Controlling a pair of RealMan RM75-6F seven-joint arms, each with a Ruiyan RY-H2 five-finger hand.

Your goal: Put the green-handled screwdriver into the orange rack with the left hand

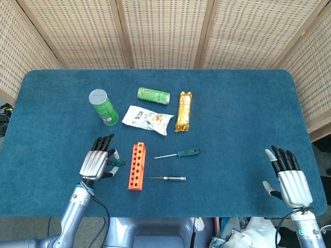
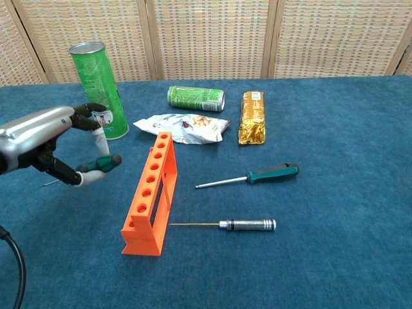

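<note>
Blue table (image 1: 232, 113): left robot hand (image 2: 45, 145) holds green-handled screwdriver (image 2: 103, 163) beside orange rack (image 2: 149, 193).

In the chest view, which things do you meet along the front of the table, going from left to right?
Left hand holding the green-handled screwdriver → orange rack → teal-handled screwdriver. The metal-handled screwdriver overlaps in order, so I leave it out.

Both hands are showing ribbed, brushed-silver backs and glossy black fingers (image 1: 103, 142), some ending in pale whitish tips. The left hand (image 1: 96, 163) is joining a grey forearm through a blue-ringed wrist, with a black cable trailing beneath. The right hand (image 1: 290, 182) is wearing the same silver shell above a grey wrist bearing a teal mark.
</note>
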